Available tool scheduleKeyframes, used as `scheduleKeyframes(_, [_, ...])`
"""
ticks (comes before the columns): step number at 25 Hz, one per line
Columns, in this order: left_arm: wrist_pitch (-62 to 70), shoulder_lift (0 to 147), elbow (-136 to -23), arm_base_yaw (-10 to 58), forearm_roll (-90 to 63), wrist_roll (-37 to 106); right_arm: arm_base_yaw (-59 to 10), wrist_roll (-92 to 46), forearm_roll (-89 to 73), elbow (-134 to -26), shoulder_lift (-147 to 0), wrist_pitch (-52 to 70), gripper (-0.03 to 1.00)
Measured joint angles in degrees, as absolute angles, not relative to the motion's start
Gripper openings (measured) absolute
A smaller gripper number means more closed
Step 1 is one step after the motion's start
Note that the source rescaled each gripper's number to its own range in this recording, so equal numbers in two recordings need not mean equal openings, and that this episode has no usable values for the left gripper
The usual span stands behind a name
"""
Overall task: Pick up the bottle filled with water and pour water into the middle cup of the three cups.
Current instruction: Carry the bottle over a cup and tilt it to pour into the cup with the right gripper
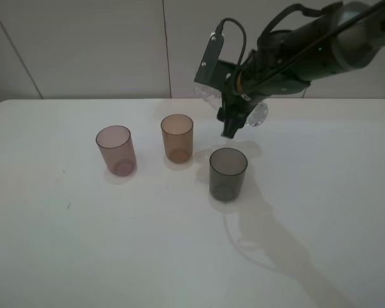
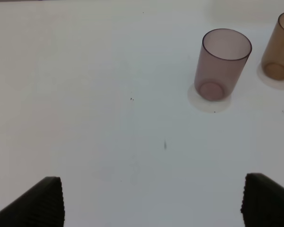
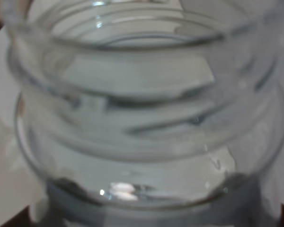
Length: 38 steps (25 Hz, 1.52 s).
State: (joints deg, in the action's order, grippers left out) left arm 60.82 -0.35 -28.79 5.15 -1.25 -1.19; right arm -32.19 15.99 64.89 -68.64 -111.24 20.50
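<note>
Exterior high view: the right gripper (image 1: 234, 120) clamps the clear bottle (image 1: 258, 114), tipped sideways in the air near the table's (image 1: 321, 192) far edge, beside the amber-brown middle cup (image 1: 177, 138), behind the grey cup (image 1: 228, 173); the left gripper (image 2: 151, 203) gapes wide in the left wrist view

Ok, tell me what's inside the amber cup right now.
The amber cup looks empty: its base shows through the translucent wall and there is no object inside. A thin layer of clear water cannot be ruled out from these views.
</note>
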Motion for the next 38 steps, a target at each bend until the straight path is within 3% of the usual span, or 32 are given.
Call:
scheduleKeyframes(15, [60.8,-0.3,-28.8,5.2,-1.2,-1.2,-34.0,24.0,82.1,-68.7,-112.5,24.4,0.00])
scheduleKeyframes(38, [60.8,-0.3,-28.8,5.2,-1.2,-1.2,-36.7,24.9,91.3,-69.8,-115.6,26.2,0.00])
